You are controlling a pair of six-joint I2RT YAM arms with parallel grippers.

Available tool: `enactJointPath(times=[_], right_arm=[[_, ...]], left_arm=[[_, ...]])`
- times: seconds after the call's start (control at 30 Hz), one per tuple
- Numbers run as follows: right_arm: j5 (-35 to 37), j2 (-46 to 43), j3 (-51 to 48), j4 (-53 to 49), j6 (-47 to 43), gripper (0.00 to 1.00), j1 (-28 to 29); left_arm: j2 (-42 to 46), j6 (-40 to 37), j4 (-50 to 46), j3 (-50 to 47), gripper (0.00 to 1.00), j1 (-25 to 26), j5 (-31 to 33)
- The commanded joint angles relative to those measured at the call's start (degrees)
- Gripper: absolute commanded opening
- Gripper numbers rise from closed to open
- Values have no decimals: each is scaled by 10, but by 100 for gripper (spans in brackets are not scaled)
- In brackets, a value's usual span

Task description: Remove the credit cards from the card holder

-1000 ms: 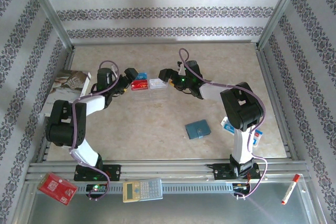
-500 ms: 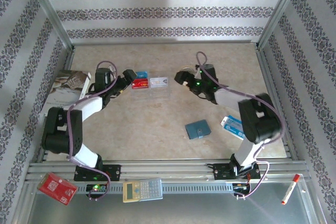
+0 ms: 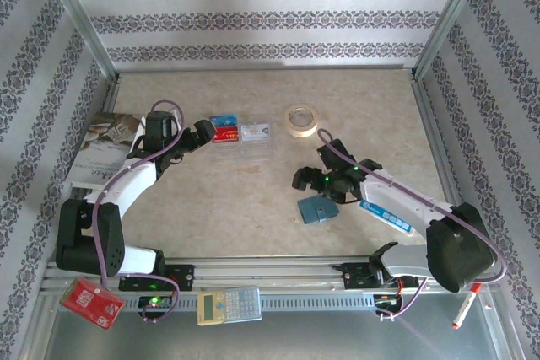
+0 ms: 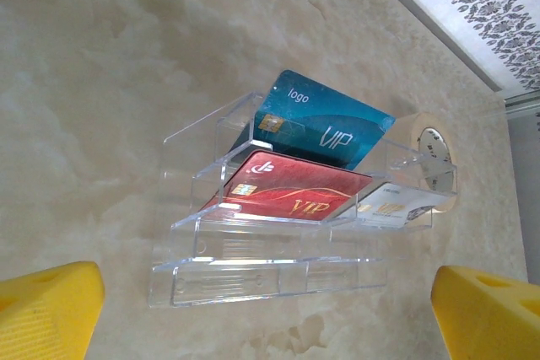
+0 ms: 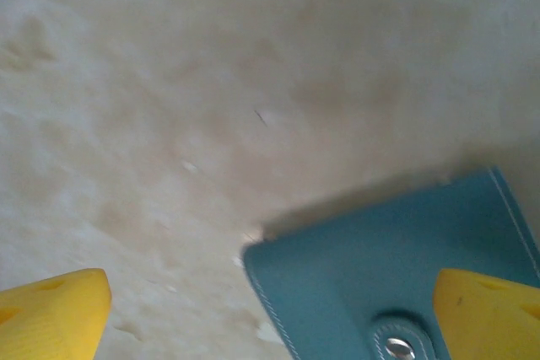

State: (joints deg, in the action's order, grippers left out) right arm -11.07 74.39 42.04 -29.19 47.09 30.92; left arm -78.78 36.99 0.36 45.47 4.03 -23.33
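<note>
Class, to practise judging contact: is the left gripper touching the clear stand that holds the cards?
Apart. In the left wrist view, bare table lies between the left gripper and the clear stand.

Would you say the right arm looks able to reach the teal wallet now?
Probably yes: the right tool hangs open right above the teal wallet, whose top lies bare.

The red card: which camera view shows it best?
The left wrist view: the red card leans in the clear rack, close and sharp, with chip and gold VIP lettering readable. The top external view gives just a small red patch near the left gripper.
</note>
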Motion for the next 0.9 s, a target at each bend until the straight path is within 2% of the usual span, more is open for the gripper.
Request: enactJointPath(times=[0.0, 0.23, 0.4, 0.63, 0.77, 0.87], right_arm=[[23, 21, -9, -12, 44, 98, 18], [-7, 87, -9, 73, 33, 98, 38], [-37, 153, 52, 159, -31, 98, 47], [-89, 262, 148, 160, -144, 96, 63], [-48, 217, 183, 86, -194, 95, 62], [-15, 172, 195, 57, -161, 96, 66]], left_arm=[[-5, -17, -19, 19, 100, 2, -8], [3, -28, -35, 28, 100, 3, -14], [9, -32, -46, 36, 100, 6, -25], [10, -40, -67, 40, 100, 15, -37], [11, -63, -105, 53, 100, 25, -49], [8, -75, -130, 63, 100, 33, -46]])
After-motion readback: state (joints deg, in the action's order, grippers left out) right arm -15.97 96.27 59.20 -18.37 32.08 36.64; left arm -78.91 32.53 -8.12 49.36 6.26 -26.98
